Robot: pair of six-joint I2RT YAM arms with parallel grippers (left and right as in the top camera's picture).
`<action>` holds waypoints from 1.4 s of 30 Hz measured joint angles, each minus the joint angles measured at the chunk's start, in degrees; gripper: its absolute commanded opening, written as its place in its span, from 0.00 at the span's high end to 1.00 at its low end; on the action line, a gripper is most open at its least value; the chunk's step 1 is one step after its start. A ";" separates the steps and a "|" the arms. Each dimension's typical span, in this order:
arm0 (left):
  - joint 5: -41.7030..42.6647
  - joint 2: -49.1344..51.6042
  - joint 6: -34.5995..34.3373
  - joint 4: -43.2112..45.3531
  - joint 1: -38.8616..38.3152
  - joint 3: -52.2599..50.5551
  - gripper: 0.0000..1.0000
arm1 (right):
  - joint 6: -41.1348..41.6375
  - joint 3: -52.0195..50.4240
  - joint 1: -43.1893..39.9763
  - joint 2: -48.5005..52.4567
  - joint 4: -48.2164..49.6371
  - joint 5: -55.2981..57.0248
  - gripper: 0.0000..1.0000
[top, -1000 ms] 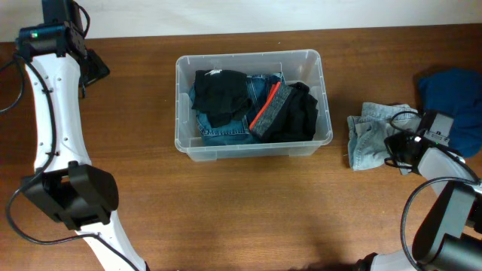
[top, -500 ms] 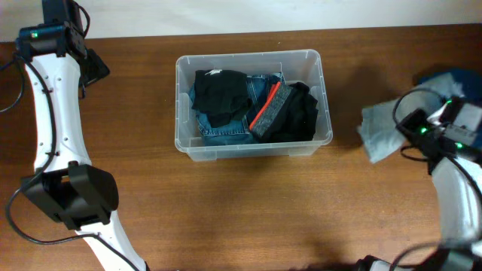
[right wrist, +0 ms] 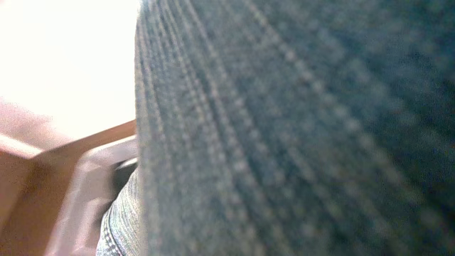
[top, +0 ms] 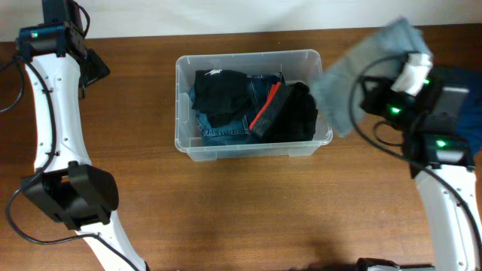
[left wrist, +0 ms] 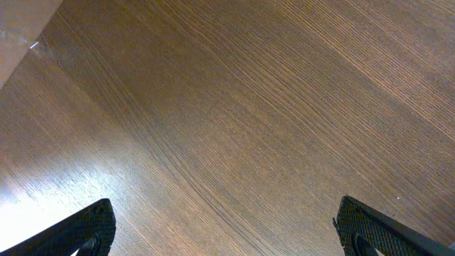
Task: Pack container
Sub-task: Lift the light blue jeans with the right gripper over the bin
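The clear plastic container (top: pixel 249 55) stands at the table's middle, holding a black garment (top: pixel 221 94), folded blue jeans (top: pixel 226 132) and a black garment with a red stripe (top: pixel 290 111). My right gripper (top: pixel 370 96) is shut on a light denim garment (top: pixel 354 66), which hangs in the air just right of the container's right wall. That denim (right wrist: pixel 284 128) fills the right wrist view and hides the fingers. My left gripper (left wrist: pixel 224 231) is open over bare wood at the far left (top: pixel 94 68), with nothing between its fingers.
A dark blue garment (top: pixel 461 84) lies at the table's right edge behind the right arm. The left arm's white links run down the left side (top: pixel 53 128). A corner of the container (right wrist: pixel 78 192) shows low in the right wrist view.
The right arm has lifted the light denim garment off the table at the right and carried it up and left to the container's side. The left arm has not moved.
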 measured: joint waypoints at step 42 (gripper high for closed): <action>-0.02 0.00 0.00 -0.04 0.00 0.00 0.01 | 10.29 5.99 29.14 22.67 29.14 -18.49 0.96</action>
